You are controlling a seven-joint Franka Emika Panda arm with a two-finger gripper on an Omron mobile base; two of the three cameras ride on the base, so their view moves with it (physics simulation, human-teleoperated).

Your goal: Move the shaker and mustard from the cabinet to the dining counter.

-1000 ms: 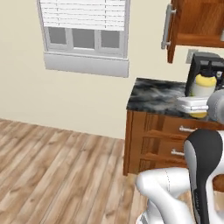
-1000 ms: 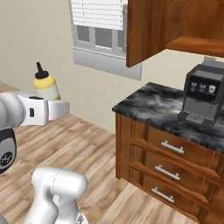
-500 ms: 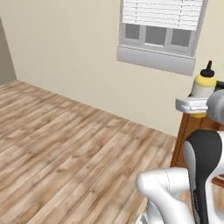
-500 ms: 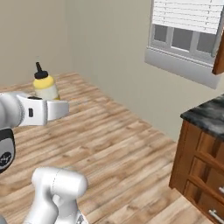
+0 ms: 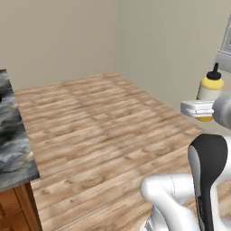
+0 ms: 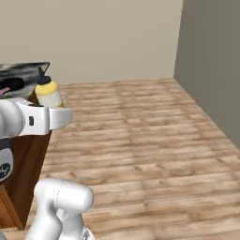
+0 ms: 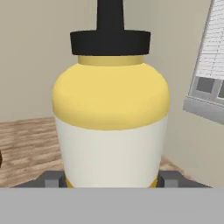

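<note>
In the end effector [image 7: 109, 181]: upright mustard [image 7: 110, 109].

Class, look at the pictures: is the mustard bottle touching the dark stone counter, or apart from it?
Apart. In the left base view, the mustard sits at the gripper far right; the dining counter lies far left.

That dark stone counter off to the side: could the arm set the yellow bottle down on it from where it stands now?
Probably not yet. The gripper holds the mustard upright over bare wooden floor, while the dining counter sits at the far edge of the left base view, across open floor. Nothing blocks the way.
</note>
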